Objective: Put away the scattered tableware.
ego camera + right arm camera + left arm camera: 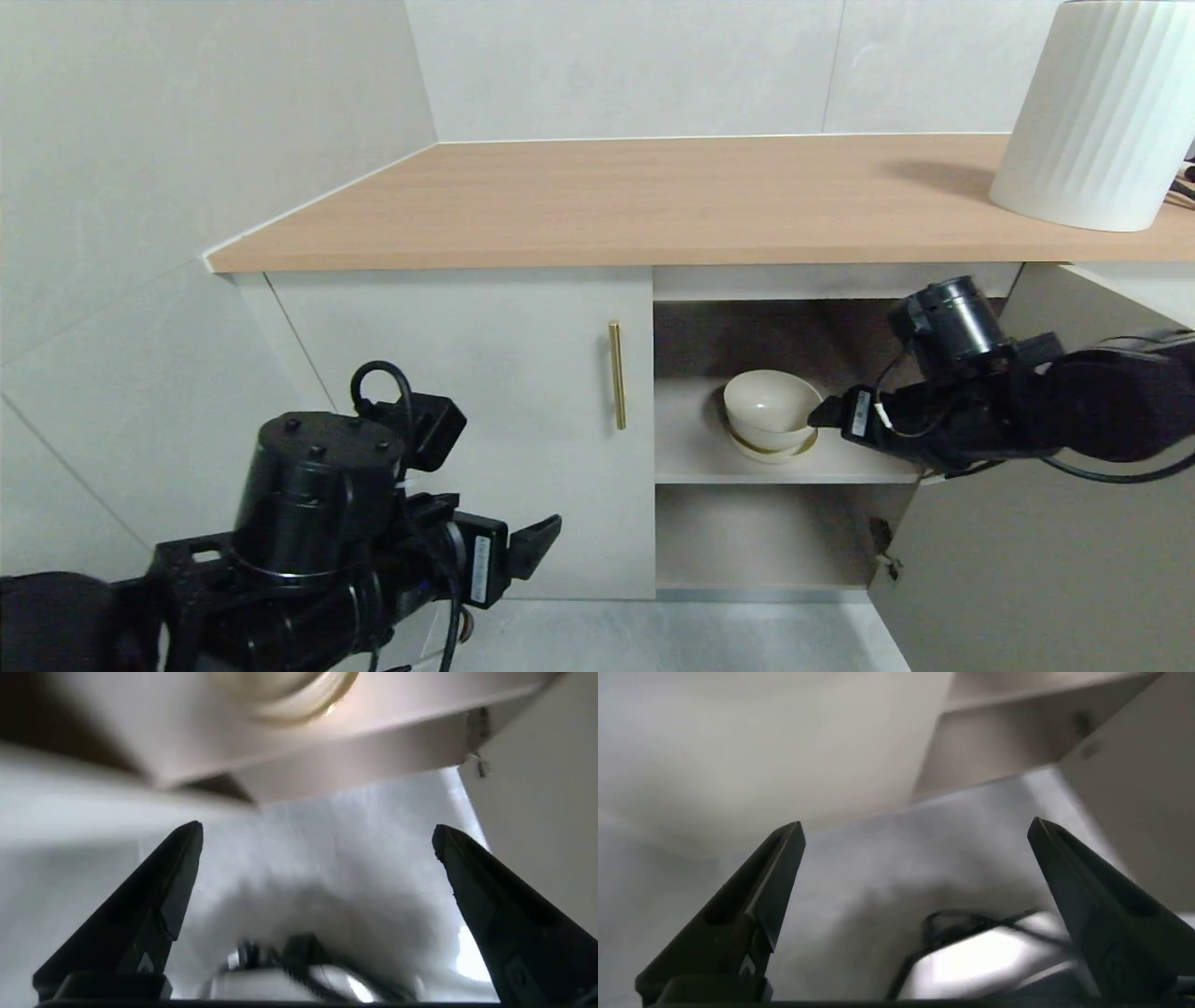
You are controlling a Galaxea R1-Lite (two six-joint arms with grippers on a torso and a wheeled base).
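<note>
Two cream bowls are stacked on the middle shelf (691, 457) of the open cabinet; the upper bowl (767, 403) leans a little on the lower, gold-rimmed bowl (771, 452). My right gripper (826, 415) is in front of the open cabinet, short of the bowls. In the right wrist view it (318, 849) is open with nothing between its fingers, and only the edge of the bowl stack (290, 695) shows at the top. My left gripper (532, 551) hangs low in front of the shut left door, open and empty (915, 849).
The right cabinet door (1027, 560) is swung open beside my right arm. The left door (467, 373) is closed and has a gold handle (615, 373). A tall white ribbed container (1102, 112) stands on the wooden countertop (653, 196). The lower shelf (756, 532) is bare.
</note>
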